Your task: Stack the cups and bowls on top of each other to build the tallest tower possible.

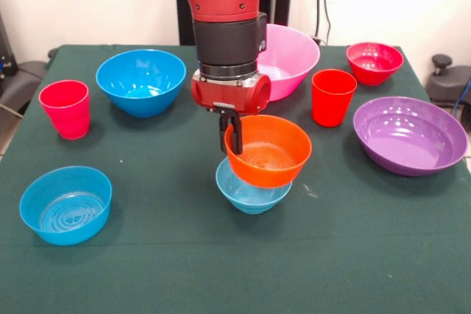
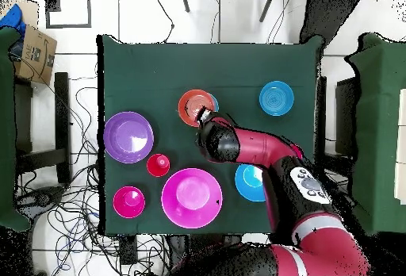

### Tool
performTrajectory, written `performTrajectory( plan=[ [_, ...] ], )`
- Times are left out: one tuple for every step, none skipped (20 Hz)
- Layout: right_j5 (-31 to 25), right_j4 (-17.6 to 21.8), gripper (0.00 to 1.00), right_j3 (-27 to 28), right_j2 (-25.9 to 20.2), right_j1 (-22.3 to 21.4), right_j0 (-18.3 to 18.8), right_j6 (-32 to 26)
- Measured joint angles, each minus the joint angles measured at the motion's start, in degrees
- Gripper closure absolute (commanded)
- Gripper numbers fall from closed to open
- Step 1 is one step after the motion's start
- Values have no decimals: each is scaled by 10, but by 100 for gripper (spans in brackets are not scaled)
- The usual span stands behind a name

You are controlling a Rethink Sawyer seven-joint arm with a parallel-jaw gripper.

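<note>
Orange bowl rim-gripped by jaws, atop light-blue bowl, other bowls and cups all around.

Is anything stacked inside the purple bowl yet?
No. In the front view the purple bowl sits empty on the table.

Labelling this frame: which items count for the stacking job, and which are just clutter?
Job:
orange bowl, held by gripper over light-blue bowl
blue bowls
pink bowl
purple bowl
red bowl
two cups

Clutter:
cardboard box
floor cables
</note>
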State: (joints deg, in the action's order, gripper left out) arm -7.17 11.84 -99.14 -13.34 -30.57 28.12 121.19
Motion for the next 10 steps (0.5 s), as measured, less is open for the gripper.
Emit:
performTrajectory(
  plan=[
    [0, 0, 100, -1, -1, 0, 0, 0],
    [0, -1, 100, -1, -2, 0, 0, 0],
    [0, -1, 100, -2, -3, 0, 0, 0],
    [0, -1, 100, -4, -6, 0, 0, 0],
    [0, -1, 100, -4, -7, 0, 0, 0],
    [0, -1, 100, -5, -8, 0, 0, 0],
    [0, -1, 100, -5, -9, 0, 0, 0],
    [0, -1, 100, -5, -10, 0, -1, 0],
    [0, -1, 100, -5, -9, 0, -1, 0],
    [0, -1, 100, -5, -9, 0, -1, 0]
  ],
)
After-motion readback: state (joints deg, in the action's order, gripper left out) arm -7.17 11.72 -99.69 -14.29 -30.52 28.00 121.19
